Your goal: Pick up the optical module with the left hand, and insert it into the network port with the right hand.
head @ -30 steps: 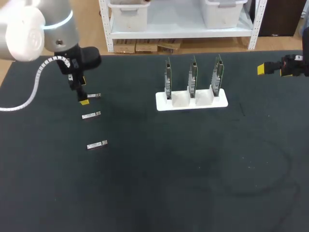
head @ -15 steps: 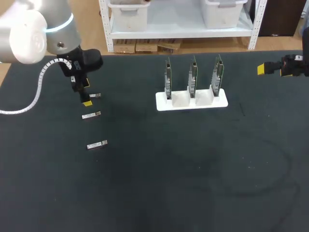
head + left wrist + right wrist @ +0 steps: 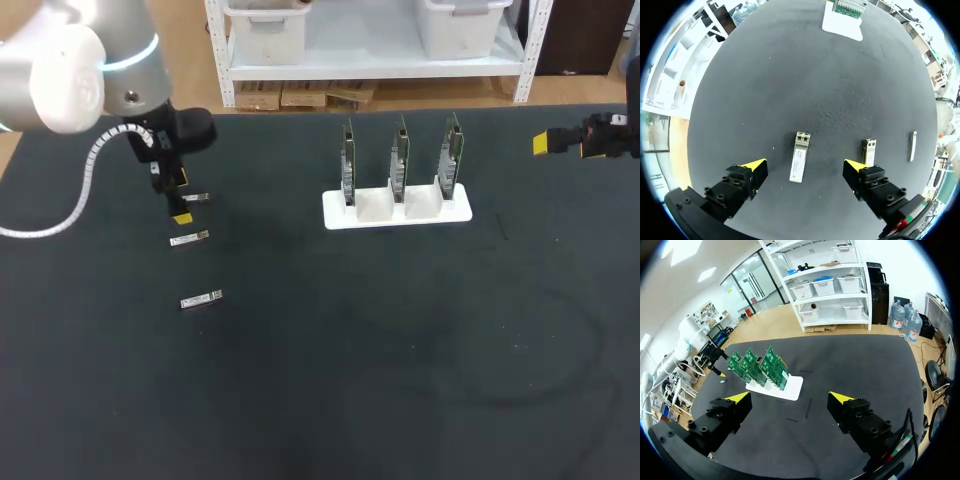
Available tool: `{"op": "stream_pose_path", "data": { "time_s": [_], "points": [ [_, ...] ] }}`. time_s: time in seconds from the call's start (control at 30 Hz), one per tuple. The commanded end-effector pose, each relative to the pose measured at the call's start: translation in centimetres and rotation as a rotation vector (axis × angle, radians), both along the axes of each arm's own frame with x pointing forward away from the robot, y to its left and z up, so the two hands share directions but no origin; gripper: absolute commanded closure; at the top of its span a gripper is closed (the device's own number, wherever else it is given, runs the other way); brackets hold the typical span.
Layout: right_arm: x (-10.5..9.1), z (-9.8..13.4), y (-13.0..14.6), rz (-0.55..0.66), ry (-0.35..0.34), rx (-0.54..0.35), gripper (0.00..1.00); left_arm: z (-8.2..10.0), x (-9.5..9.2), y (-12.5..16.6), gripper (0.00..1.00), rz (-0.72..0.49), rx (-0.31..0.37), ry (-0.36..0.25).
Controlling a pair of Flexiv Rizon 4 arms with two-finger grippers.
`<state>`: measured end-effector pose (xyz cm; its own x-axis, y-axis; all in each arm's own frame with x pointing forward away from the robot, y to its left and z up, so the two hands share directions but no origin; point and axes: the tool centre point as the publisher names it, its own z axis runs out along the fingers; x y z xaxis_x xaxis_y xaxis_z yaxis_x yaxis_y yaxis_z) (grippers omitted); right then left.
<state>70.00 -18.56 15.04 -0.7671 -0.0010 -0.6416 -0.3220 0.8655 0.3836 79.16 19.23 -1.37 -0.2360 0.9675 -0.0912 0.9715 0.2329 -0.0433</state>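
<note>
Three small silver optical modules lie in a row at the table's left: the far one [image 3: 196, 198], the middle one [image 3: 189, 238] and the near one [image 3: 201, 299]. My left gripper [image 3: 178, 199] hangs open just above the far module [image 3: 799, 163], which lies on the table between its fingers without touching them. The middle module [image 3: 868, 151] lies by one fingertip, and the near module [image 3: 912, 146] lies beyond it. A white stand [image 3: 458, 212] holds three upright green boards [image 3: 399, 158] with the network ports. My right gripper [image 3: 562, 142] is open and empty at the far right, well away from the stand [image 3: 790, 388].
The table is covered with a dark mat [image 3: 400, 340]. Its back edge runs just behind the stand, and wide bare mat lies in front of the stand and to its right.
My left gripper has shifted slightly to the right and nearer over the far module. The right arm has not moved.
</note>
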Motion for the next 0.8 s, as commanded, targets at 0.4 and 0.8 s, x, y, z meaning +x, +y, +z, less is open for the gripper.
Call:
{"op": "stream_pose_path", "data": {
  "time_s": [0.4,0.8],
  "points": [
    [-0.05,0.01,0.07,-0.003,0.000,-0.002,0.00,-0.36,0.45,-0.07,0.00,0.015,-0.023,0.016],
    [-0.05,0.01,0.07,-0.003,0.000,-0.002,0.00,-0.57,0.44,-0.24,0.00,-0.004,0.002,0.025]
  ]
}}
